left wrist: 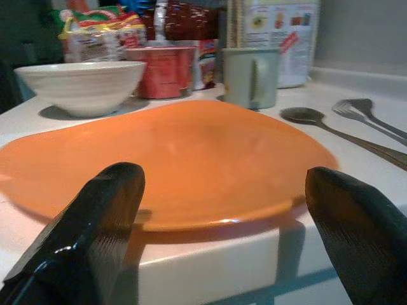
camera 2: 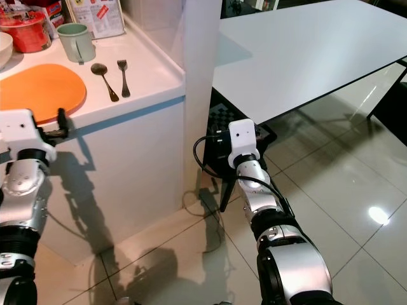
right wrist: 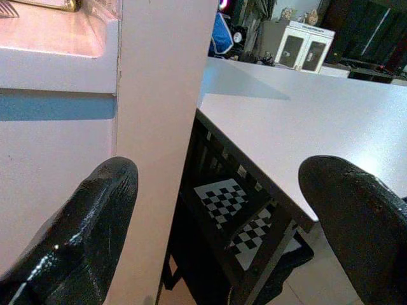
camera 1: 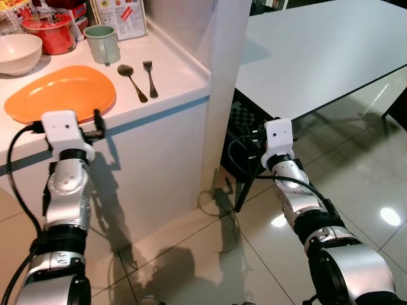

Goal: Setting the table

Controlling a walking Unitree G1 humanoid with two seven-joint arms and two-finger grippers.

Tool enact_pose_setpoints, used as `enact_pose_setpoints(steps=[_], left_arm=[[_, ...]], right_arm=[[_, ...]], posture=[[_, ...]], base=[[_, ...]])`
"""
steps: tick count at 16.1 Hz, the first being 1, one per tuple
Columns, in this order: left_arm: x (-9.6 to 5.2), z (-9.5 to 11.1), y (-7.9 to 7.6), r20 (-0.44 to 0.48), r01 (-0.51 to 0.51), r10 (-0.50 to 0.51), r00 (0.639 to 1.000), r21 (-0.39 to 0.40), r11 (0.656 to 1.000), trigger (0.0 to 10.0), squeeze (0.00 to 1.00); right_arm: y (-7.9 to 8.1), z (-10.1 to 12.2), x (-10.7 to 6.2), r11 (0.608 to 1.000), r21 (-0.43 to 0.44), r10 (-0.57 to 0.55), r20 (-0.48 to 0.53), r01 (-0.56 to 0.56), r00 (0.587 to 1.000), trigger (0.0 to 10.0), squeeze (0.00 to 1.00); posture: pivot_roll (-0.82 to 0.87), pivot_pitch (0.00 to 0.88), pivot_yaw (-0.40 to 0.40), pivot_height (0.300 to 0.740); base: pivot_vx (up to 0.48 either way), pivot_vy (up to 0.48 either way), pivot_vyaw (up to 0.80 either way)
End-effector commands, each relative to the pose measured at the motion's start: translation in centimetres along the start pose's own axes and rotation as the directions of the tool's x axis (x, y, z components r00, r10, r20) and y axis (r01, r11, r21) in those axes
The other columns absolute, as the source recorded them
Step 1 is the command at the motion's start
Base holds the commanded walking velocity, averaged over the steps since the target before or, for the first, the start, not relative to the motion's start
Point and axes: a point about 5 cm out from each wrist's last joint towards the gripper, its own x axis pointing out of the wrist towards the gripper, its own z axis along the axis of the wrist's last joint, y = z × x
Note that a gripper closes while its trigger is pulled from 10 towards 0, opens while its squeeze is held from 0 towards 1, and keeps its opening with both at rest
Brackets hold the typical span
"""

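I judge nothing is set yet: the white table (camera 1: 331, 57) at two o'clock is bare. The orange plate (camera 1: 60, 94), spoon (camera 1: 131, 81) and fork (camera 1: 151, 77) lie on the counter (camera 1: 184, 79). My left gripper (left wrist: 216, 216) gapes before the plate; my right gripper (right wrist: 222, 222) hangs spread, holding nothing.

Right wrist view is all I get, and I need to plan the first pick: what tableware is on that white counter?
Observer: A flat orange plate lies nearest the counter's front edge.
Operator: Any cutlery?
Observer: A dark metal spoon and a dark metal fork lie side by side, to the right of the plate.
Operator: Which gripper is closer to the plate?
Observer: The left gripper, open, faces the plate's near rim.
Operator: Anything behind the plate?
Observer: A pale green mug and a white ribbed bowl stand behind it.
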Motion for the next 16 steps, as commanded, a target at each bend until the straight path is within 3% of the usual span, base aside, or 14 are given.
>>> enact_pose_setpoints(steps=[1, 5, 8, 11, 16], left_arm=[[0.2, -0.2, 0.7, -0.020, -0.022, 0.022, 1.000, -0.019, 1.000, 10.0, 0.00], [0.3, -0.3, 2.9, -0.038, -0.052, 0.052, 0.998, 0.011, 0.999, 10.0, 0.00], [0.4, -0.4, 2.7, -0.057, -0.019, 0.022, 0.998, 0.047, 0.999, 10.0, 0.00], [0.5, -1.4, 2.7, -0.159, -0.017, 0.016, 0.987, -0.006, 1.000, 10.0, 0.00], [0.9, -1.2, 3.0, -0.169, -0.036, 0.034, 0.985, -0.008, 0.999, 10.0, 0.00]], right_arm=[[-0.7, 0.8, 0.3, 1.000, 0.004, -0.025, 0.039, 0.025, 0.999, 10.0, 0.00], [-1.0, 0.6, 0.2, 0.999, 0.004, -0.032, 0.024, 0.032, 0.999, 10.0, 0.00], [-0.8, 0.4, 0.1, 1.000, 0.006, -0.026, 0.017, 0.026, 1.000, 10.0, 0.00], [-0.5, 0.3, 0.1, 1.000, 0.008, -0.019, 0.015, 0.018, 1.000, 10.0, 0.00], [-0.5, 0.2, 0.0, 1.000, 0.004, -0.016, 0.010, 0.016, 1.000, 10.0, 0.00]], posture=[[0.14, 0.053, -0.038, 0.740], [0.14, 0.050, -0.037, 0.740], [0.14, 0.052, -0.034, 0.740], [0.14, 0.057, -0.031, 0.740], [0.14, 0.061, -0.030, 0.740]], base=[[0.000, 0.000, 0.00], [0.000, 0.000, 0.00], [0.000, 0.000, 0.00], [0.000, 0.000, 0.00], [0.000, 0.000, 0.00]])
